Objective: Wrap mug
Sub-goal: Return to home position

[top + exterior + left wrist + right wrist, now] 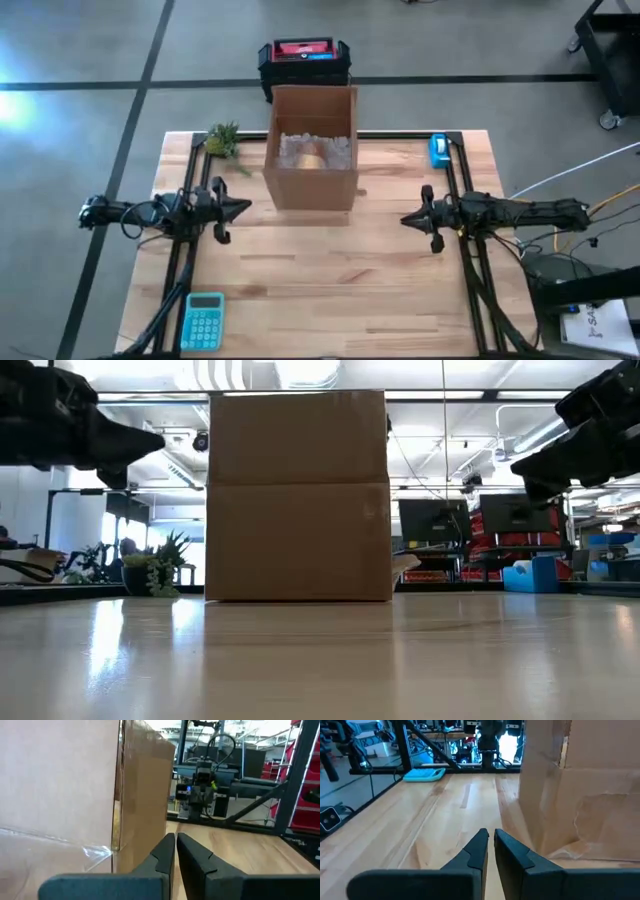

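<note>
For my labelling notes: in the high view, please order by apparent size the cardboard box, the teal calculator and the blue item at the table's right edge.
1. cardboard box, by far largest, though its top is nearer the camera.
2. teal calculator.
3. blue item, smallest.

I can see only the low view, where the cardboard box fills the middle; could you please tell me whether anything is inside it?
Observer: Yes. From above, the cardboard box is open at the top and holds a bubble-wrapped bundle, yellowish in its middle.
Operator: Thank you. Are the grippers carrying anything?
Observer: No. The wrist views show the left gripper and the right gripper both shut on nothing, one on each side of the box.
Operator: Is anything on the table outside my picture?
Observer: A teal calculator lies by the left arm's rail, near the table edge farthest from the box.
</note>
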